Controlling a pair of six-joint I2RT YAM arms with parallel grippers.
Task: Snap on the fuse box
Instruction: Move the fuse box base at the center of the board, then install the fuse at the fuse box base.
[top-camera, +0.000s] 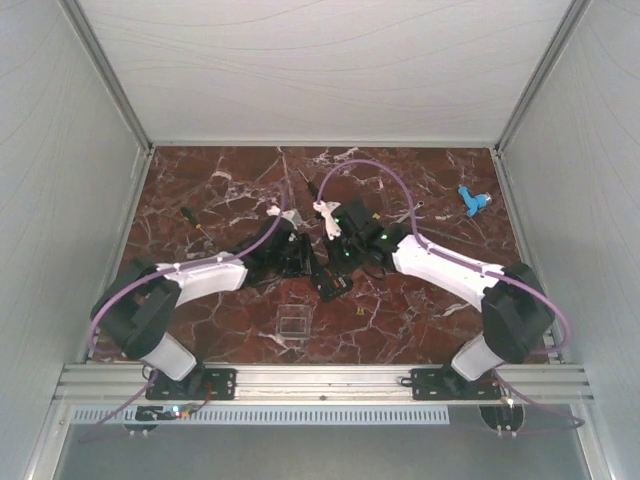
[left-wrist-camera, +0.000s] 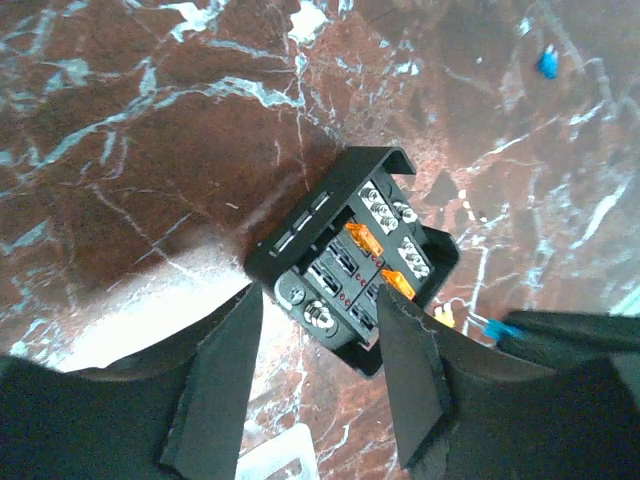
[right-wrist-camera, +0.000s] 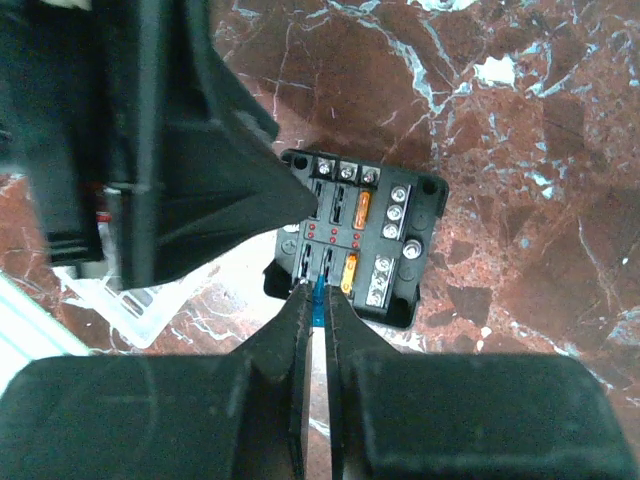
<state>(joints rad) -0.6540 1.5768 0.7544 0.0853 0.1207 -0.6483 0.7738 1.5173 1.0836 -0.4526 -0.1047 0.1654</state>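
The fuse box (left-wrist-camera: 345, 262) is a small square black box with two orange fuses in its slots, lying face up on the marble table. It also shows in the right wrist view (right-wrist-camera: 372, 236) and in the top view (top-camera: 332, 284). My left gripper (left-wrist-camera: 318, 300) is open and empty, its fingers (left-wrist-camera: 215, 390) straddling the box's near corner without touching it. My right gripper (right-wrist-camera: 316, 292) is shut on a small blue fuse (right-wrist-camera: 319, 302), holding it in the air above and beside the box. In the top view both grippers, left (top-camera: 300, 262) and right (top-camera: 342, 266), meet over the box.
A clear square lid (top-camera: 292, 325) lies just in front of the box; it also shows in the left wrist view (left-wrist-camera: 282, 455). A yellow fuse (left-wrist-camera: 445, 318) lies loose beside the box. A screwdriver (top-camera: 190, 216) lies at the far left and a blue piece (top-camera: 472, 200) at the far right.
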